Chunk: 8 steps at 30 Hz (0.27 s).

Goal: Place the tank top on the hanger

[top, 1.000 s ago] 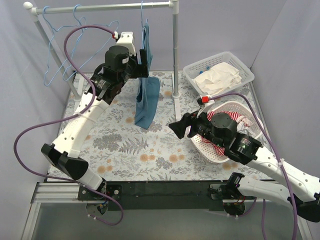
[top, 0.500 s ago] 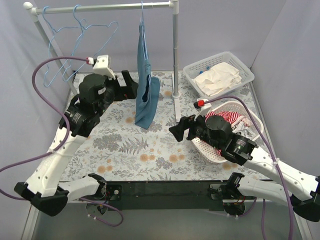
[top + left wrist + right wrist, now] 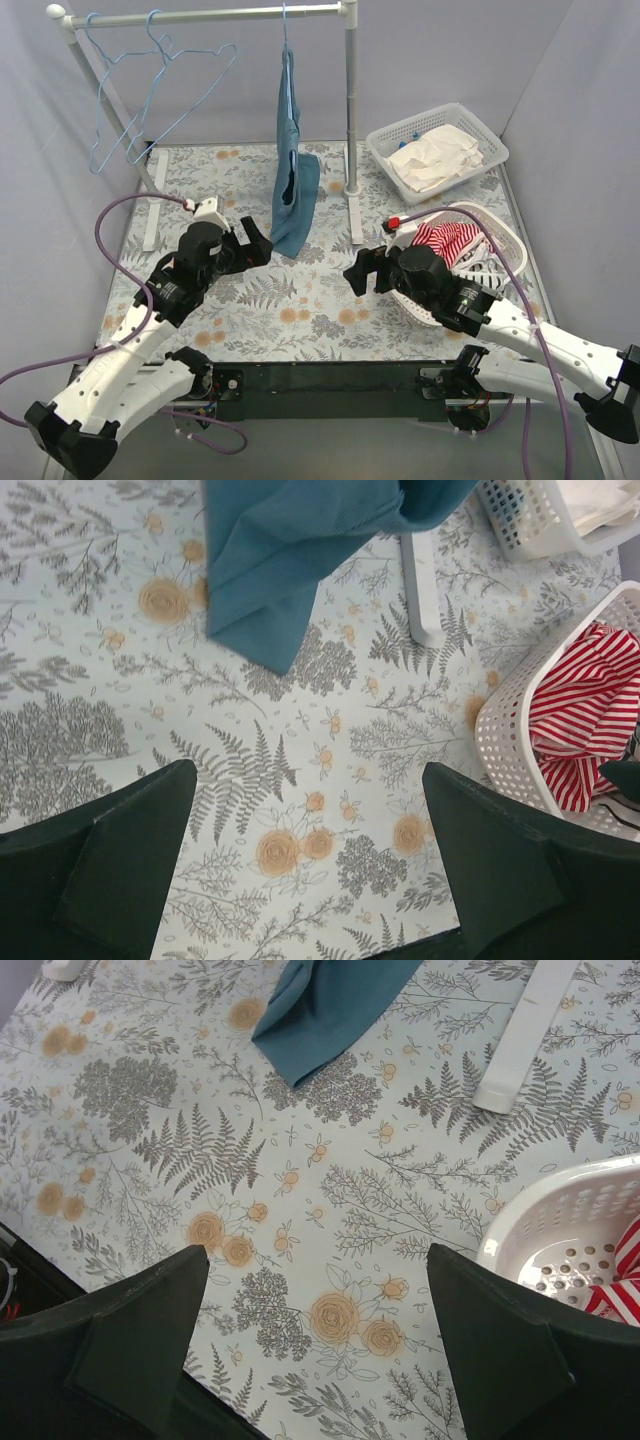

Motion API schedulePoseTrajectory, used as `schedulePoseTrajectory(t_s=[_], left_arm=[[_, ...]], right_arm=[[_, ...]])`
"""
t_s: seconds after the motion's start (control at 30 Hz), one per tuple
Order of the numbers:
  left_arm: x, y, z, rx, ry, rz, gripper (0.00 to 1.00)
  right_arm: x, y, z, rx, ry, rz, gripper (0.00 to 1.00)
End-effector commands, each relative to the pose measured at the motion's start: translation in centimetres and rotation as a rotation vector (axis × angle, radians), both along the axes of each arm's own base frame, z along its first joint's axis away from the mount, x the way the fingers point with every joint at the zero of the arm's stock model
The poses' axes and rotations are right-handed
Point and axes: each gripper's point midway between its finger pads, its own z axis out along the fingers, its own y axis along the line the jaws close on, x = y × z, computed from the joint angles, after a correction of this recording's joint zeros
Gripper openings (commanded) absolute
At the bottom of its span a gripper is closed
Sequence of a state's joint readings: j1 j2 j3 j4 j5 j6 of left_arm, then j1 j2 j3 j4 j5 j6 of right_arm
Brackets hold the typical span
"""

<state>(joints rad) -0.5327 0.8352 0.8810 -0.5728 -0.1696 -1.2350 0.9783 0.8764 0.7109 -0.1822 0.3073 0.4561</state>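
The teal-blue tank top point(image 3: 291, 170) hangs from a light-blue hanger point(image 3: 284, 35) hooked on the white rail, its lower end resting on the floral table. Its lower end also shows in the left wrist view point(image 3: 300, 550) and in the right wrist view point(image 3: 330, 1005). My left gripper point(image 3: 254, 243) is open and empty, well above the table just left of the cloth's lower end. My right gripper point(image 3: 359, 272) is open and empty, well above the table right of the cloth, beside the round basket.
Two more light-blue hangers point(image 3: 135, 90) hang at the rail's left end. The rack's post point(image 3: 350, 100) stands right of the tank top. A white bin point(image 3: 437, 148) holds white cloths. A round white basket point(image 3: 500, 232) holds a red-and-white striped garment point(image 3: 447, 240).
My left arm has drawn back from the hanging tank top and come down toward the near side. My right gripper has shifted slightly nearer. The tank top hangs unheld.
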Motion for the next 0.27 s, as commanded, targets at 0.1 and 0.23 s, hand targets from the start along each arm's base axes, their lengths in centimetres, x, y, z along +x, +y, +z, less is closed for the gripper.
schedulePoseTrajectory(t_s=[0.1, 0.23], left_arm=[[-0.8, 0.9, -0.8, -0.085, -0.006, 0.078, 0.98], [-0.5, 0.4, -1.8, -0.074, 0.033, 0.071, 0.98]], right_arm=[[0.4, -1.5, 0.0, 0.055, -0.027, -0.089, 0.99], [0.4, -2.1, -0.3, 0.066, -0.024, -0.115, 0.99]])
